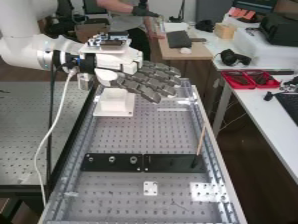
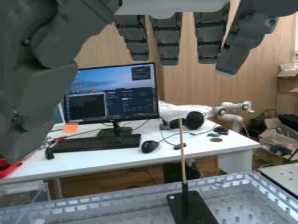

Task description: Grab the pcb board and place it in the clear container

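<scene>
Looking in remotely, I see the hand point(image 1: 151, 81) spread wide, higher than what seems the clear container point(image 2: 25, 187), faint and cut off in the wrist view.

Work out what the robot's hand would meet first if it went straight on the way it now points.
The hand points across the bench toward the white desk; the monitor there would probably come first, though depth is unclear.

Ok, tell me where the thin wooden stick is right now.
In the high view, the wooden stick stands upright at the right end of the black plates, beside the bench's right-hand rail.
</scene>
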Tool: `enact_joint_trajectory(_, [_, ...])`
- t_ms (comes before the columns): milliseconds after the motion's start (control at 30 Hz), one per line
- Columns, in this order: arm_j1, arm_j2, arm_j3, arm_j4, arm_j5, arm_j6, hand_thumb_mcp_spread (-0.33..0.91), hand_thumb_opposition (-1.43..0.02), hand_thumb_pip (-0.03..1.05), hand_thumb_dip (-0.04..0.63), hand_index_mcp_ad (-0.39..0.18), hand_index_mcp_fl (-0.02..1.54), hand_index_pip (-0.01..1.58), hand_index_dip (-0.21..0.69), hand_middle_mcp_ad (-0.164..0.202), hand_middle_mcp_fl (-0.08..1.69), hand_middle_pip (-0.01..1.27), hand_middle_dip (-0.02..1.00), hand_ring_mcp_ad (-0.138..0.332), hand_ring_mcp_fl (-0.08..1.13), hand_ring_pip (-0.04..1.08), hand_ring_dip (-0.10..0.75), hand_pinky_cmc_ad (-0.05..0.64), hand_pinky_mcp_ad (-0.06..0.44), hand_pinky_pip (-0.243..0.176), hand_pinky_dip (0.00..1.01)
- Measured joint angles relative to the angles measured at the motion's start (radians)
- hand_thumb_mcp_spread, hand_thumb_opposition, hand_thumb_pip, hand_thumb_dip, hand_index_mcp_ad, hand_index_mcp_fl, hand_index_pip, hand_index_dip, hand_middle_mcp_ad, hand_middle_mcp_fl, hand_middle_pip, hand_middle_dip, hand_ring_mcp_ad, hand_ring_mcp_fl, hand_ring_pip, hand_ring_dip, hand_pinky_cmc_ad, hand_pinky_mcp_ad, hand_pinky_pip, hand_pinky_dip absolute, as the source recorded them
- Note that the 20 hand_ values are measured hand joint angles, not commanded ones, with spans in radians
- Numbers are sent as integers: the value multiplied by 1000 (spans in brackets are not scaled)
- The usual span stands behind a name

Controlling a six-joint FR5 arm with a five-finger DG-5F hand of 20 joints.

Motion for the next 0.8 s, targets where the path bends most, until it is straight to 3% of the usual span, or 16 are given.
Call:
enact_joint_trajectory(267, [-15,-76,-29,62,36,-22,246,-761,648,87,-24,66,182,35,147,42,157,77,269,21,91,10,311,239,-124,552])
enact_joint_trajectory(400, [-20,-118,-36,92,60,-29,278,-784,716,129,-40,66,433,16,145,35,152,77,269,0,91,10,311,229,-124,557])
enact_joint_trajectory(533, [-23,-150,-39,120,79,-49,297,-798,728,175,-51,70,787,3,143,19,152,77,265,0,91,10,311,230,-120,559])
enact_joint_trajectory(800, [-38,-213,-40,164,98,-80,328,-824,775,211,-65,21,1316,-10,140,2,147,91,265,0,75,12,311,232,-124,559])
